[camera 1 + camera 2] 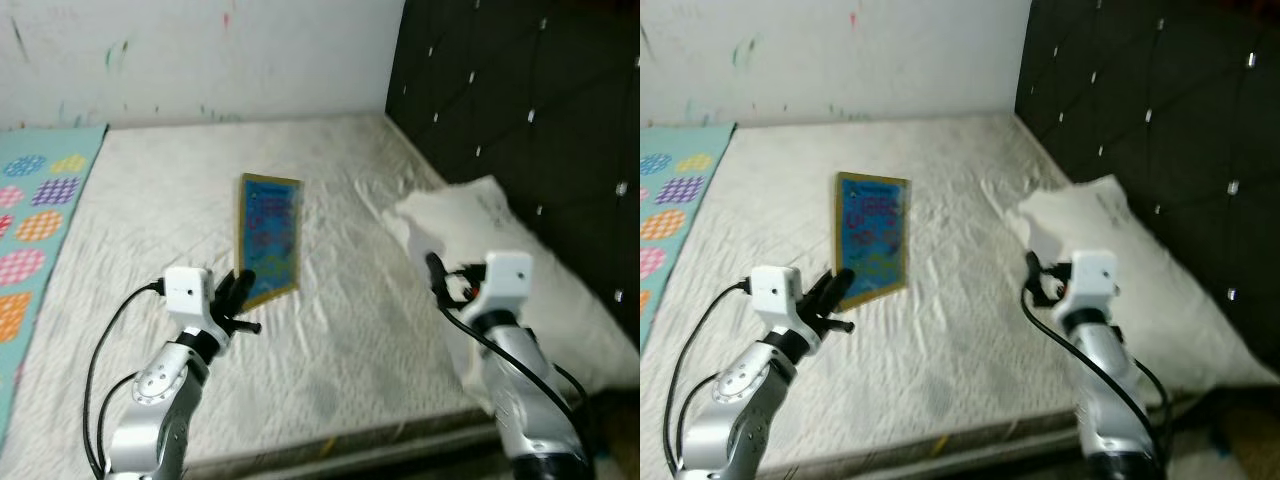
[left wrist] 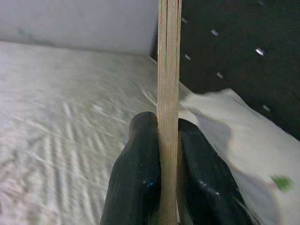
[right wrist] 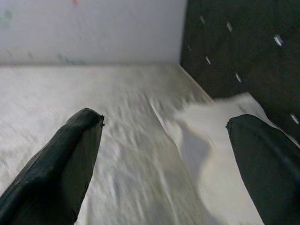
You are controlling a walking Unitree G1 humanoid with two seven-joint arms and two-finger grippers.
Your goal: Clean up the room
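A flat blue wooden board [image 1: 268, 238] with a tan border stands lifted off the white mattress [image 1: 330, 330]. My left gripper [image 1: 240, 288] is shut on its lower edge. In the left wrist view the board's thin edge [image 2: 168, 93] runs straight up between the two black fingers [image 2: 136, 178]. My right gripper [image 1: 437, 268] is open above the mattress, just in front of a white pillow [image 1: 470, 215]. Its two fingers [image 3: 61, 164] stand wide apart with nothing between them.
The pillow lies against a black tufted headboard [image 1: 530, 110] on the right. A teal mat with coloured dotted circles [image 1: 35, 220] covers the bed's left side. A white wall [image 1: 200, 50] runs along the back. The mattress's front edge [image 1: 350, 445] is close below me.
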